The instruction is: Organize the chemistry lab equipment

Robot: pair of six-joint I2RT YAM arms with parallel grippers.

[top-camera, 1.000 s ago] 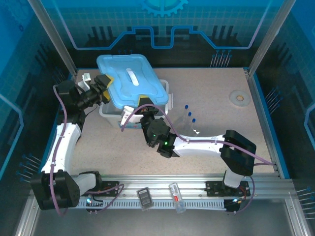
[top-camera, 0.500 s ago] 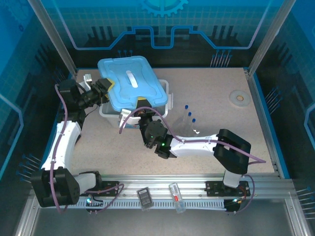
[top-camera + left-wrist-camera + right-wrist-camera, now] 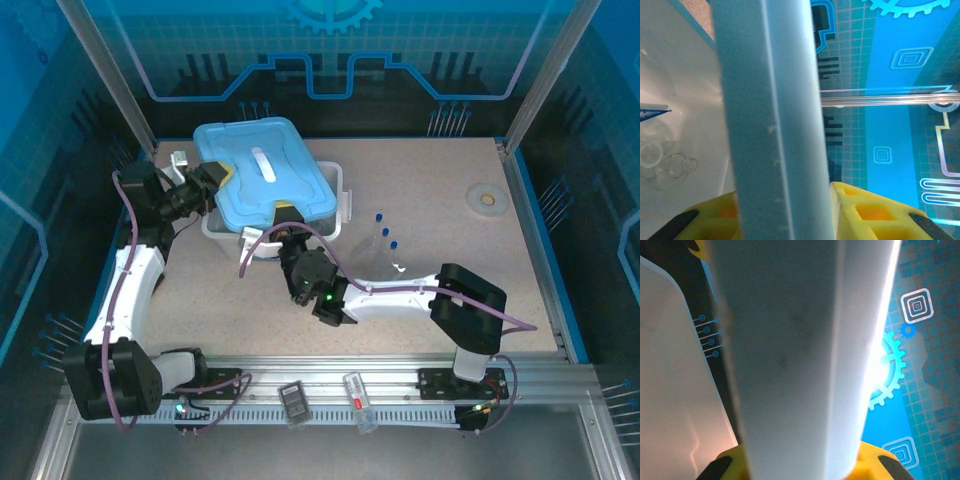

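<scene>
Both arms are on the light-blue lid (image 3: 262, 175)! The left pincer (image 3: 214, 177) is closing on its left edge, and the right pincer (image 3: 289, 214) is clamped on its near edge. The lid sits skewed over the white bin (image 3: 342, 197), toward the desk's (image 3: 430, 180) far-left corner. In the left wrist view the lid's edge runs between yellow fingers (image 3: 865, 210). Right of the bin, three blue-capped tubes (image 3: 385, 232) stand together, nearer the desk's middle.

The lid (image 3: 262, 170) has shifted slightly toward the table's left edge, baring more of the bin's (image 3: 344, 196) right rim. The right gripper (image 3: 287, 213), clamped on the lid's near edge, has moved left too, its arm drawn in from the table's right edge.
</scene>
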